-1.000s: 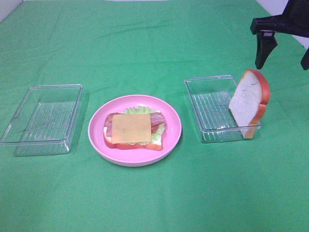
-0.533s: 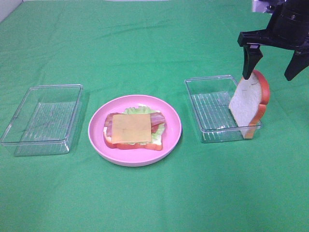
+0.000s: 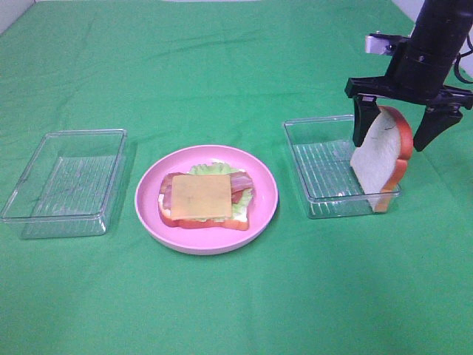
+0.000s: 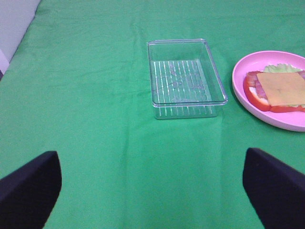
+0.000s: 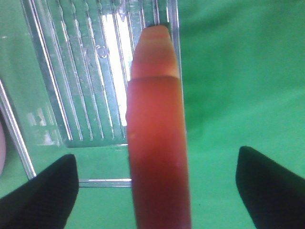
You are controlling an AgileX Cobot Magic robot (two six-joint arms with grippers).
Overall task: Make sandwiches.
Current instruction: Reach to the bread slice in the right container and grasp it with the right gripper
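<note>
An open-faced sandwich point(image 3: 203, 198) lies on the pink plate point(image 3: 148, 214): a crusted bread slice, lettuce and bacon, with a yellow cheese slice on top. A second bread slice point(image 3: 378, 159) stands on edge in the right clear tray point(image 3: 318, 166), leaning on its right wall. My right gripper point(image 3: 390, 142) is open and straddles the top of that slice, one finger on each side. In the right wrist view the slice's orange crust point(image 5: 157, 143) runs between the two dark fingers point(image 5: 38, 191), with gaps on both sides. My left gripper point(image 4: 152, 191) is open over bare cloth, short of the left tray point(image 4: 183, 78).
An empty clear ribbed tray point(image 3: 66, 181) sits left of the plate. Green cloth covers the whole table. The plate with the sandwich point(image 4: 281, 88) also shows at the edge of the left wrist view. The left arm is outside the exterior high view.
My right gripper has come down and to the left from the upper right corner, and its open fingers now sit on either side of the standing bread slice. Nothing else moved.
</note>
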